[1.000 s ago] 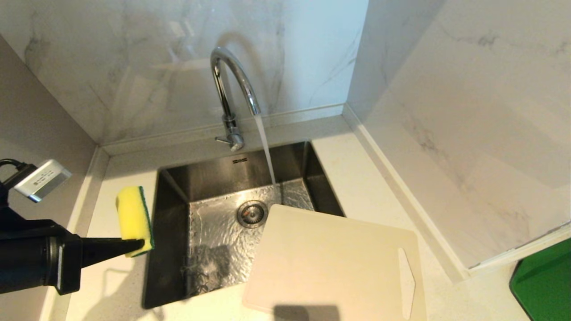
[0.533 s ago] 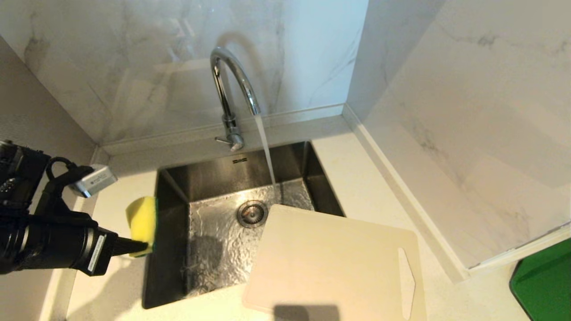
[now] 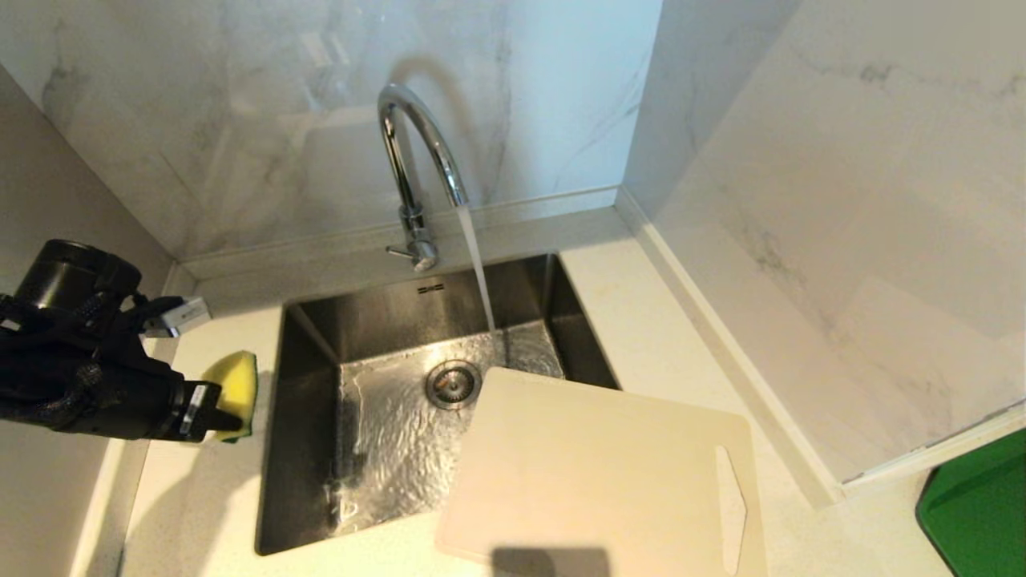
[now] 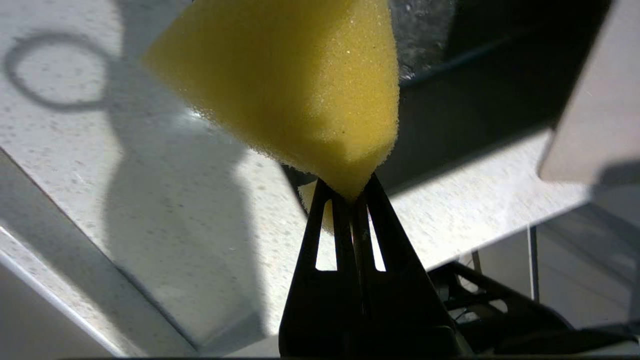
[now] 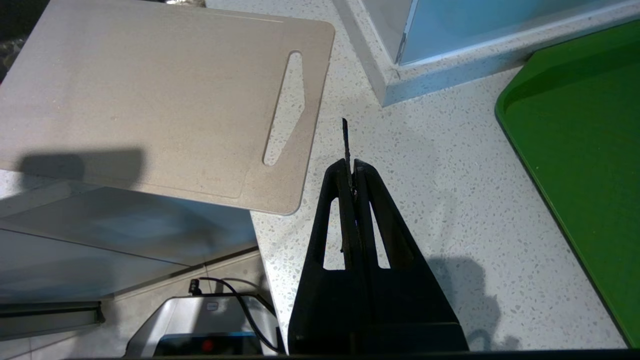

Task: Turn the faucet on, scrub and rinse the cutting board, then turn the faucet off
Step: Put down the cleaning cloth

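Observation:
The chrome faucet stands behind the sink with water pouring from its spout into the basin. The beige cutting board lies flat across the sink's front right corner and the counter, slot handle to the right; in the right wrist view the cutting board is dry. My left gripper is over the counter left of the sink, shut on a yellow-green sponge. In the left wrist view the sponge is pinched at one corner by the left gripper. My right gripper is shut, hovering over the counter beside the board's handle end.
The steel sink is wet, with a drain in its floor. A green tray lies on the counter at the far right, shown as the green tray in the right wrist view. Marble walls close the back and right.
My left arm has swung round and tipped its gripper down, bringing the sponge lower beside the sink's left rim. Water keeps running. The board and right gripper have not moved.

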